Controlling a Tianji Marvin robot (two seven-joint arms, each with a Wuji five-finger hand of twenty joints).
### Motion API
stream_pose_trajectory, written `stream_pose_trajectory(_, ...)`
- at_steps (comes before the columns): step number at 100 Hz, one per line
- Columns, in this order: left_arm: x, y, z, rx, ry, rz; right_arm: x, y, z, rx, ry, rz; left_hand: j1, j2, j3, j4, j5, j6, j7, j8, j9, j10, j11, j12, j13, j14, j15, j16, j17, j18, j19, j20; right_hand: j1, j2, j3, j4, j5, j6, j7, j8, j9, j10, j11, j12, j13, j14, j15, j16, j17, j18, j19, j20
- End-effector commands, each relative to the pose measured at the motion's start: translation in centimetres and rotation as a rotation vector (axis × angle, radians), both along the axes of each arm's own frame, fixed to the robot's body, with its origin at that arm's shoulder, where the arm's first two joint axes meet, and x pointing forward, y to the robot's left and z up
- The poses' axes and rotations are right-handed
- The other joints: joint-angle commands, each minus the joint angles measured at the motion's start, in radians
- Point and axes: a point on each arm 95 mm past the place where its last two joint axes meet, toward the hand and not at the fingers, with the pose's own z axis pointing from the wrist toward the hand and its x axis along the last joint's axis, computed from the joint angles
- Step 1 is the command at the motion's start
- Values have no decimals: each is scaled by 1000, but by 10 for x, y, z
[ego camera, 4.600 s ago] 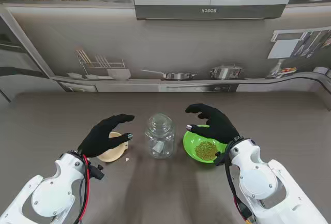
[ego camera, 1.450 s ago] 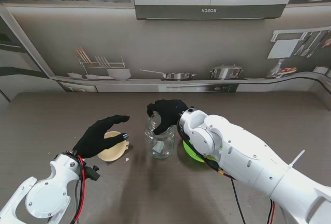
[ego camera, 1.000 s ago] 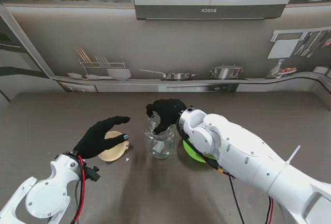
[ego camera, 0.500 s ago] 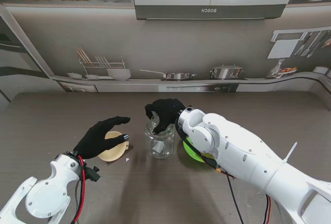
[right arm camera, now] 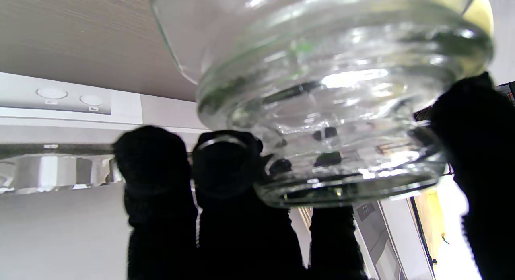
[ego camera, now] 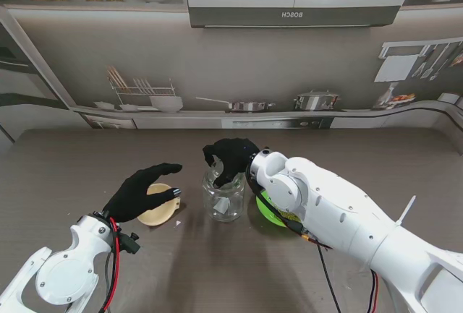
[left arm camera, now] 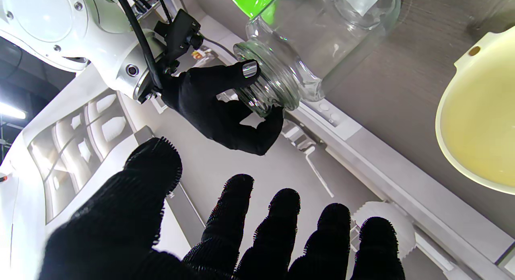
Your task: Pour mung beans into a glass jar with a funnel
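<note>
Barely started: your right hand (ego camera: 230, 158) clamps the jar's lid (right arm camera: 342, 151), your left hand (ego camera: 139, 191) hovers spread over the funnel (ego camera: 158, 212); beans remain in the bowl (ego camera: 269, 213).

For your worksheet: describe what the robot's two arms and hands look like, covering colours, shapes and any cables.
Both arms are glossy white with rounded, bulging shells. The left hand and right hand are five-fingered and covered in black knitted gloves; a silvery pad shows on one right fingertip. Red and black cables run along the left arm, and black cables along the right.
</note>
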Motion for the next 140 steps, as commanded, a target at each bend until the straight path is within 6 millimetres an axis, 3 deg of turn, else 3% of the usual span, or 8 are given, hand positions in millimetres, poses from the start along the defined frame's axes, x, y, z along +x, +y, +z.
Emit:
stream_pose_trajectory(1, -1, -2, 0, 2, 10, -14, -16, -14, -51, -89, 115, -4, -3, 12, -15, 36, 7, -3, -4, -2, 0, -2, -9, -5, -8, -4, -6, -9, -5, -4, -18, 10, 473, 104, 148, 78, 89, 89, 245, 21, 149, -129, 174, -13, 71, -232, 78, 31, 34, -28, 49, -16)
stream_pose_trajectory(53, -2, -2, 1, 2, 12, -9, -13, 1, -1, 24, 24, -40, -2, 12, -15, 36, 8, -2, -3, -2, -1, -1, -9, -5, -9, -4, -6, -8, -5, -4, -18, 11, 471, 116, 138, 76, 77, 90, 264, 7, 142, -132, 178, -17, 71, -239, 90, 36, 40, -33, 54, -16)
stream_pose_trajectory(140, -1, -1, 0, 4, 22, -11, -12, 0, 18, 102, 47, -85, 0, 15, -17, 36, 10, -1, -2, -1, -2, -2, -9, -5, -8, -3, -7, -8, -7, -4, -18, 11, 468, 120, 131, 78, 77, 90, 265, 5, 141, -134, 174, -28, 71, -239, 99, 39, 44, -32, 52, -19)
